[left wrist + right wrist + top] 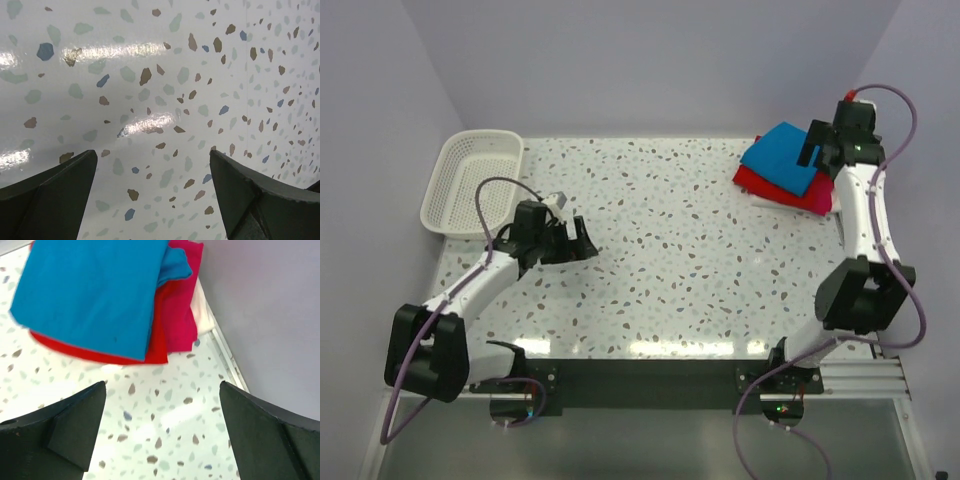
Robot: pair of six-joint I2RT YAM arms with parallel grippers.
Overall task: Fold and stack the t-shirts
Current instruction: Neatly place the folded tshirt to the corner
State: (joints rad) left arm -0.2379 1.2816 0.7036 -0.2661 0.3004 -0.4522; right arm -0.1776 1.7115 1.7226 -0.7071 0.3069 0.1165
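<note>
Lying topmost, blue t-shirt (90, 295) hides red t-shirt (159, 337) (edges show).

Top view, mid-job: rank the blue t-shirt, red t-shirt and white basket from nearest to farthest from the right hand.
From the right hand:
1. The blue t-shirt: right at the hand, uppermost, far-right corner.
2. The red t-shirt: under the blue one, its edge showing on the near side.
3. The white basket: far-left corner, farthest by a wide margin.

The table (680, 270) is shining smooth and glossy, with speckles in it. The blue t-shirt (95, 295), red t-shirt (157, 335) and pink t-shirt (181, 305) are looking like soft, matt cloth. The basket (448, 170) on the far left is looking like white plastic mesh.
</note>
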